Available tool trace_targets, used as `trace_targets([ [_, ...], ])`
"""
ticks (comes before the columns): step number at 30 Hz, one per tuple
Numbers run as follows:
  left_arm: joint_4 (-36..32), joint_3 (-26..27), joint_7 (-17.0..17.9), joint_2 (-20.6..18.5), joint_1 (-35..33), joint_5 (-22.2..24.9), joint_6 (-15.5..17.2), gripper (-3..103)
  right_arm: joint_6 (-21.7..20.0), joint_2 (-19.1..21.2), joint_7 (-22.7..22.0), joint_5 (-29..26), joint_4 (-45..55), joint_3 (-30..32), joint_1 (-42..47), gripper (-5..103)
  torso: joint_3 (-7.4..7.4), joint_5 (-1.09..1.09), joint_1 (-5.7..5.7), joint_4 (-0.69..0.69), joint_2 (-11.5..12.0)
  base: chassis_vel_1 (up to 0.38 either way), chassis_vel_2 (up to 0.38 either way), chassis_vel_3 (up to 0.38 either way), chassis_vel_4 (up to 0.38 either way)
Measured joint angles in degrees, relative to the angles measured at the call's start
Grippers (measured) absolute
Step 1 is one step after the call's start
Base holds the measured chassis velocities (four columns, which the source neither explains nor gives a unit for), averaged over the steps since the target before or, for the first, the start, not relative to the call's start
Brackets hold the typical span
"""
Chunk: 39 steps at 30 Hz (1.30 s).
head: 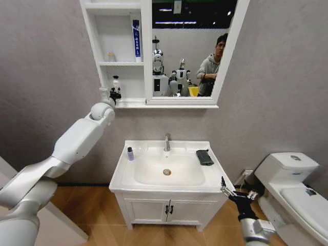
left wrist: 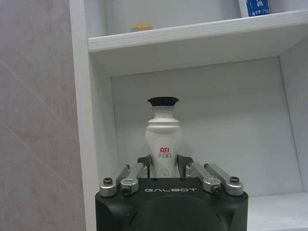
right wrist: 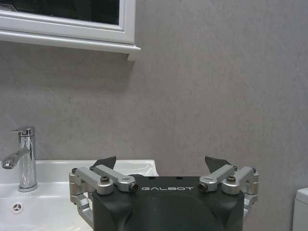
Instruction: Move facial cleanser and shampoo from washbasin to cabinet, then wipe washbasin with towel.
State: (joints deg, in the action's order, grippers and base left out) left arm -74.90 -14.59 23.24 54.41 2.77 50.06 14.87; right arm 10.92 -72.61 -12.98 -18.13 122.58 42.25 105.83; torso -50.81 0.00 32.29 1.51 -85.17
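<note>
Inside cabinet (left wrist: 202, 144), white bottle (left wrist: 163, 144) between left gripper (left wrist: 164, 166) jaws

We see a glossy white ceramic washbasin (head: 154, 177) with a polished chrome tap (head: 167, 142) and a brass-ringed drain (head: 167, 172). The towel (head: 204, 157) looks like soft, matt dark cloth. The cabinet (head: 119, 56) is smooth painted white. The bottle (left wrist: 163, 147) is shiny white plastic with a ribbed black cap. Each end effector has a matt black housing and bare metal links. The wall (head: 277, 92) is matt grey, the floor (head: 97, 210) wood-grained.

White black-capped bottle (left wrist: 163, 144), white cabinet (head: 119, 77), dark grey towel (head: 204, 157), white washbasin (head: 148, 177)
</note>
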Motion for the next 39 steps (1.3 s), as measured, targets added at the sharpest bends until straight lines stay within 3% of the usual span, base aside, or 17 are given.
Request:
trace_targets([
  [4, -0.29, 0.10, -0.02, -0.15, -0.31, 0.02, 0.13, 41, 0.00, -0.06, -0.09, -0.01, 0.09, -0.06, 0.04, 100, 0.00, 0.00, 0.00, 0.00, 0.00, 0.000, 0.000, 0.000, 0.000],
  [9, -0.92, 0.39, -0.02, -0.47, -0.84, 0.17, 0.28, 63, 0.01, -0.44, -0.13, 0.01, 0.18, -0.07, 0.14, 100, 0.00, 0.00, 0.00, 0.00, 0.00, 0.000, 0.000, 0.000, 0.000],
  [10, -0.92, 0.39, -0.02, -0.47, -0.84, 0.17, 0.28, 63, 0.01, -0.44, -0.13, 0.01, 0.18, -0.07, 0.14, 100, 0.00, 0.00, 0.00, 0.00, 0.00, 0.000, 0.000, 0.000, 0.000],
  [11, -1.77, 0.51, 0.05, -0.87, -1.09, 0.25, 0.36, 74, 0.02, -0.73, -0.14, 0.08, 0.24, -0.09, 0.21, 100, 0.00, 0.00, 0.00, 0.00, 0.00, 0.000, 0.000, 0.000, 0.000],
  [13, -2.61, 0.58, 0.15, -1.37, -1.34, 0.31, 0.40, 79, 0.06, -0.88, -0.13, 0.19, 0.24, -0.15, 0.27, 100, 0.00, 0.00, 0.00, 0.01, 0.00, 0.000, 0.000, 0.000, 0.000],
  [16, -5.10, 0.75, 0.55, -2.83, -2.25, 0.48, 0.56, 84, 0.11, -0.96, -0.14, 0.33, 0.24, -0.28, 0.31, 100, 0.00, 0.00, 0.00, 0.00, 0.00, 0.000, 0.000, 0.000, 0.000],
  [19, -10.98, 1.72, 2.04, -6.29, -5.52, 2.30, 1.38, 98, 0.11, -0.94, -0.16, 0.37, 0.26, -0.36, 0.29, 100, 0.00, 0.00, 0.00, -0.01, 0.00, 0.000, 0.000, 0.000, 0.000],
  [27, -24.54, 6.50, 5.29, -13.88, -14.46, 8.14, 3.39, 100, 0.06, -0.56, -0.34, 0.35, 0.77, -0.32, 0.25, 100, 0.00, -0.02, 0.00, 0.00, 0.00, 0.000, 0.000, 0.000, 0.000],
  [30, -32.94, 13.60, 3.55, -18.89, -24.86, 9.13, 3.47, 100, 0.02, -0.53, -0.38, 0.37, 1.09, -0.23, 0.55, 100, 0.01, -0.01, -0.01, 0.00, 0.00, 0.000, 0.000, 0.000, 0.000],
  [31, -32.94, 13.60, 3.55, -18.89, -24.86, 9.13, 3.47, 100, 0.02, -0.53, -0.38, 0.37, 1.09, -0.23, 0.55, 100, 0.01, -0.01, -0.01, 0.00, 0.00, 0.000, 0.000, 0.000, 0.000],
  [33, -36.34, 18.72, 1.50, -21.83, -33.39, 8.28, 2.58, 100, 0.01, -0.59, -0.39, 0.51, 1.30, -0.31, 0.82, 100, 0.01, 0.00, 0.00, 0.00, -0.01, 0.000, 0.000, 0.000, 0.000],
  [34, -36.34, 18.72, 1.50, -21.83, -33.39, 8.28, 2.58, 100, 0.01, -0.59, -0.39, 0.51, 1.30, -0.31, 0.82, 100, 0.01, 0.00, 0.00, 0.00, -0.01, 0.000, 0.000, 0.000, 0.000],
  [38, -40.83, 29.24, -0.39, -24.58, -51.42, 4.35, -0.20, 100, -0.06, -0.58, -0.38, 1.07, 1.60, -0.49, 1.10, 100, 0.01, 0.01, -0.01, -0.02, -0.01, 0.000, 0.000, 0.000, 0.000],
  [39, -40.83, 29.24, -0.39, -24.58, -51.42, 4.35, -0.20, 100, -0.06, -0.58, -0.38, 1.07, 1.60, -0.49, 1.10, 100, 0.01, 0.01, -0.01, -0.02, -0.01, 0.000, 0.000, 0.000, 0.000],
])
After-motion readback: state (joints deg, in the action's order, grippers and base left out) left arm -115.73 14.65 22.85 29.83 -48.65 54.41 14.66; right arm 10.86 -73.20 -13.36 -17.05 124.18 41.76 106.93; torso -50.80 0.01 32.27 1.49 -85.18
